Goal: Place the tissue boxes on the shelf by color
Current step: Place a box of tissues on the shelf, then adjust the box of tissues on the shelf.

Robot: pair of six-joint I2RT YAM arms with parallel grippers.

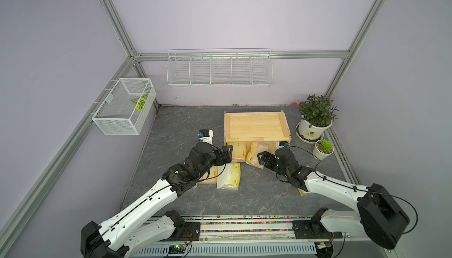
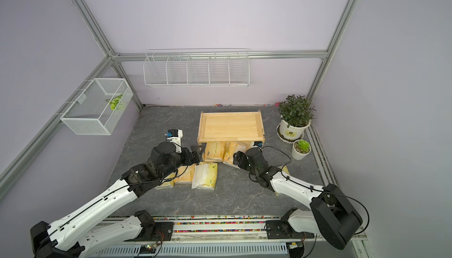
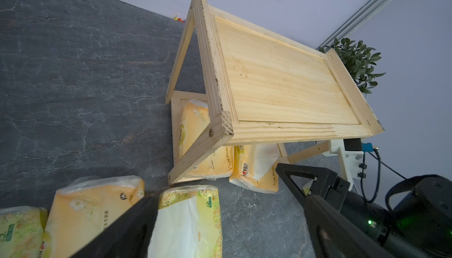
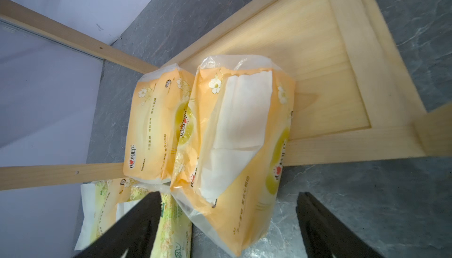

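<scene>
Orange tissue pack (image 4: 239, 146), white tissue exposed, overhangs the shelf (image 4: 318, 61) at its lower front edge, with bare wood beside it; right end effector (image 4: 230, 193) wide, empty.

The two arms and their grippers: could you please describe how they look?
The left arm and right arm have white shells, black joints and thin black cables running along them. The left gripper and right gripper are black, with flat fingers pierced by triangular cut-outs.

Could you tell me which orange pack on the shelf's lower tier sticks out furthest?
The orange pack showing white tissue, by the right tool; its neighbour lies further back.
</scene>
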